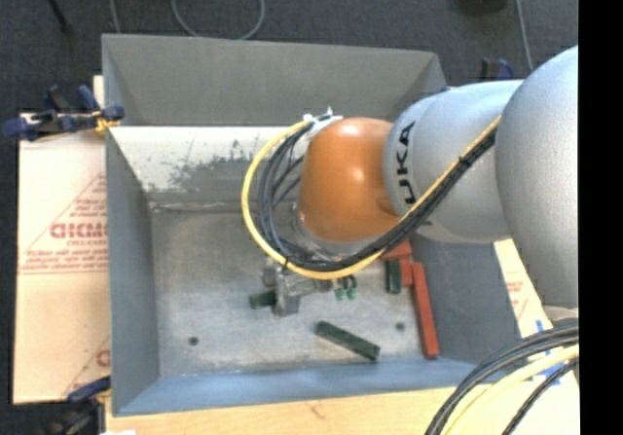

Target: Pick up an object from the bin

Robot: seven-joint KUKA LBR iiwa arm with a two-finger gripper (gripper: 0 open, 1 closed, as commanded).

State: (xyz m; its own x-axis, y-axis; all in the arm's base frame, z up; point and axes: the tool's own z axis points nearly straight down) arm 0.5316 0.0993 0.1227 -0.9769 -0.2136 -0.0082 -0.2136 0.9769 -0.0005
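The left half of the bin [127, 258] floor is bare, with open room out to the left wall and the far wall. The gripper [283, 299] hangs low over the floor near the middle, below the arm's orange cover [341, 180] and its loop of cables [255, 199]. Whether the gripper is apart or together cannot be told.

A small dark green piece [261, 301] lies just beside it on the left, and contact cannot be judged. Right of the gripper lie small green bits [343, 293] and a short dark green block [392, 275], then a long orange-red stick [422, 311] towards the right wall. A dark green bar [347, 342] lies tilted nearer the near wall.

The arm [487, 161] shows the letters "UKA".
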